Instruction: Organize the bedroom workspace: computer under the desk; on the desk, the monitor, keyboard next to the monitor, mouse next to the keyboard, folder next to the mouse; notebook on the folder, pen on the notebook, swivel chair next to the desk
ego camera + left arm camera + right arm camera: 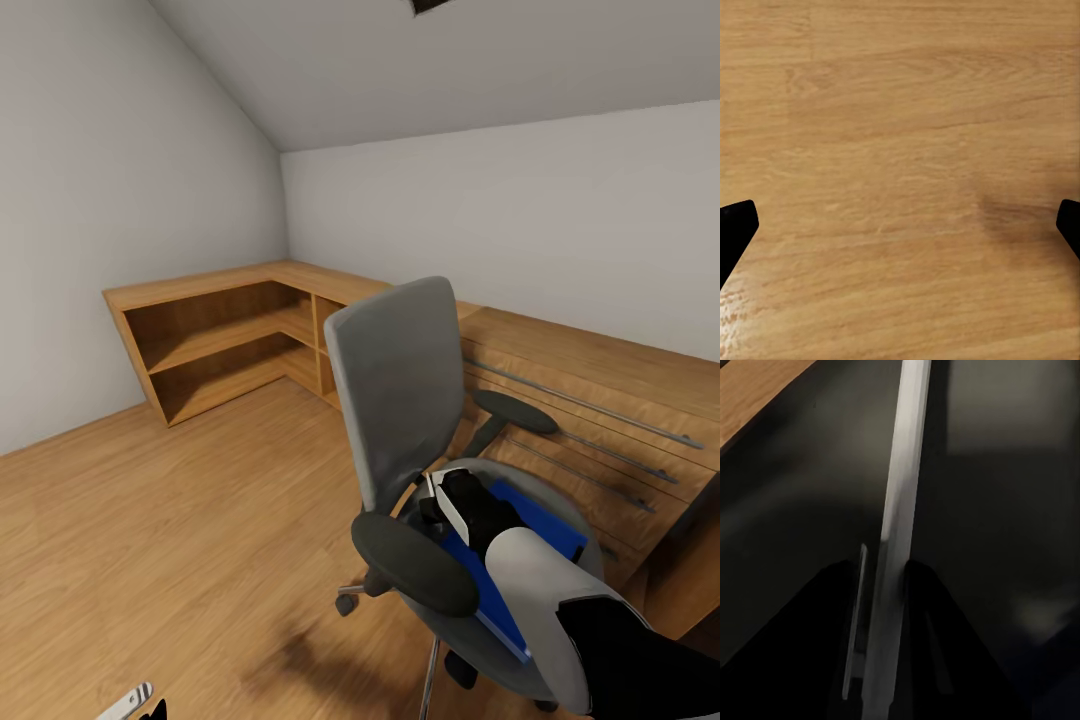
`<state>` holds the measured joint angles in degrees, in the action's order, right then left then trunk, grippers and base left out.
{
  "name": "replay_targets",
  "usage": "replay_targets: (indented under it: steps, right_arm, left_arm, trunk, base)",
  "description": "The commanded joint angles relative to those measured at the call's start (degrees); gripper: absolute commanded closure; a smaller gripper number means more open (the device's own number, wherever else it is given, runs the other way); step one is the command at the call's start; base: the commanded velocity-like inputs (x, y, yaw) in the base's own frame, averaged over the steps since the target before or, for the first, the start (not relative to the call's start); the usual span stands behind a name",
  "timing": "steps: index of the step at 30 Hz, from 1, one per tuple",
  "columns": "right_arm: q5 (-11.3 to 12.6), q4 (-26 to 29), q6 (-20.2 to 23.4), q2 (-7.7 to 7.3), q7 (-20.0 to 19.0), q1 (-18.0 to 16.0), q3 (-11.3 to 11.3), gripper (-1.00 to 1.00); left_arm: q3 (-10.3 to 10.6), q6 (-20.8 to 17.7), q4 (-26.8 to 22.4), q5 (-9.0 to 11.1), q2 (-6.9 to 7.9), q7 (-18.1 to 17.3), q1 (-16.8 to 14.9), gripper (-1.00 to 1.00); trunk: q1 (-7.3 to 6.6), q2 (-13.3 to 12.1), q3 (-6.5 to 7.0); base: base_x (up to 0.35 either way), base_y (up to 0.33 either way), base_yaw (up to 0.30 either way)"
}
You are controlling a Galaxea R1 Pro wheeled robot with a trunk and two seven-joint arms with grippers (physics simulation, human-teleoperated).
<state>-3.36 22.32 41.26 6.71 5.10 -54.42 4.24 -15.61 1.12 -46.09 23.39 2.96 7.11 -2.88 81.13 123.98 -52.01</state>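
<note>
I can read no brand, label or writing on anything here. My right gripper (pixel 440 500) is down on the swivel chair (pixel 400 400), its dark fingers at the folder's (pixel 545 525) end nearest the backrest. In my right wrist view a pale pen runs straight between my two dark fingers (pixel 832 660), which stand close on either side of it, so that gripper looks closed narrowly on the pen.

The folder is flat and bright blue, lying across the grey seat (pixel 500 655) from the backrest side out toward the seat's front rim, with a thin white edge along its side. The chair has a grey back, dark oval armrests and a chrome base on casters, and it stands on the wooden floor (pixel 180 540) beside a light-wood dresser (pixel 600 420) with long metal handles; open wooden shelves (pixel 220 345) fill the room's corner.

My left gripper (pixel 900 225) hangs over bare floor, its fingertips spread wide, holding nothing.
</note>
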Motion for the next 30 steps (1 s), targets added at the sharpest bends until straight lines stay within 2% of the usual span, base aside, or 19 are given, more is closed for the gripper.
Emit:
replay_targets:
  steps: [1, 7, 26, 30]
  right_arm:
    - [-0.6, -1.0, 0.4, -0.03, 0.0, 0.0, 0.2, 1.00]
    - [-0.6, -1.0, 0.3, -0.03, 0.0, 0.0, 0.2, 1.00]
    - [-0.4, -0.9, 0.2, -0.13, 0.1, 0.0, -0.2, 1.00]
    - [-0.4, -0.9, 0.2, -0.19, 0.1, 0.0, -1.1, 1.00]
  left_arm:
    - [0.1, 0.1, 0.0, 0.6, 0.02, 0.2, 0.0, -1.00]
    - [0.1, 0.1, 0.0, 0.6, 0.02, 0.2, 0.0, -1.00]
    - [0.1, 0.1, 0.0, 0.6, 0.02, 0.2, 0.0, -1.00]
    - [0.1, 0.1, 0.0, 0.6, 0.02, 0.2, 0.0, -1.00]
  trunk:
    - [0.00, 0.0, -0.06]
    - [-1.10, -2.0, 0.83]
    - [-1.10, -2.0, 0.83]
    - [-1.10, -2.0, 0.83]
  base:
    - [0.000, 0.000, 0.000]
    - [0.000, 0.000, 0.000]
    - [0.000, 0.000, 0.000]
    - [0.000, 0.000, 0.000]
